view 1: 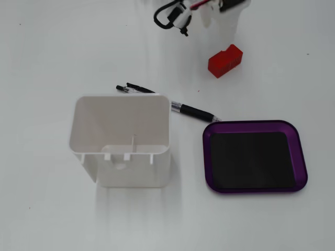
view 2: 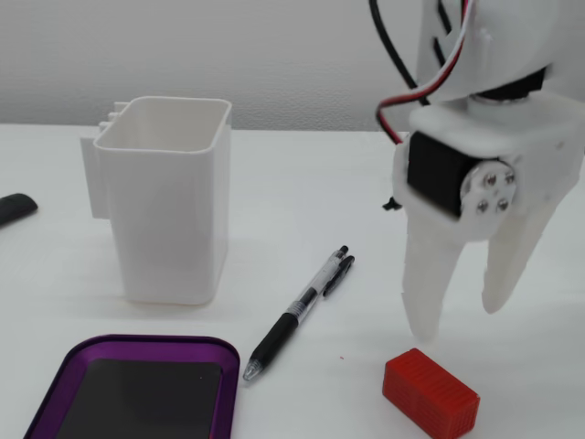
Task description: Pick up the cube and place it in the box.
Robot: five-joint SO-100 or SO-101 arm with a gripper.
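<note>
The cube (view 1: 225,60) is a small red oblong block lying on the white table; it also shows at the bottom right of a fixed view (view 2: 430,391). The box (view 1: 254,156) is a purple tray with a black floor, empty, seen too at bottom left (view 2: 146,391). My white gripper (view 2: 461,315) hangs just above and behind the cube with its two fingers spread and nothing between them. In a fixed view only its tips (view 1: 220,21) show at the top edge, just beyond the cube.
A tall white open-topped container (view 1: 123,141) stands left of the tray (view 2: 164,197). A black and clear pen (view 1: 172,104) lies between them (view 2: 297,315). A dark object (view 2: 14,208) lies at the left edge.
</note>
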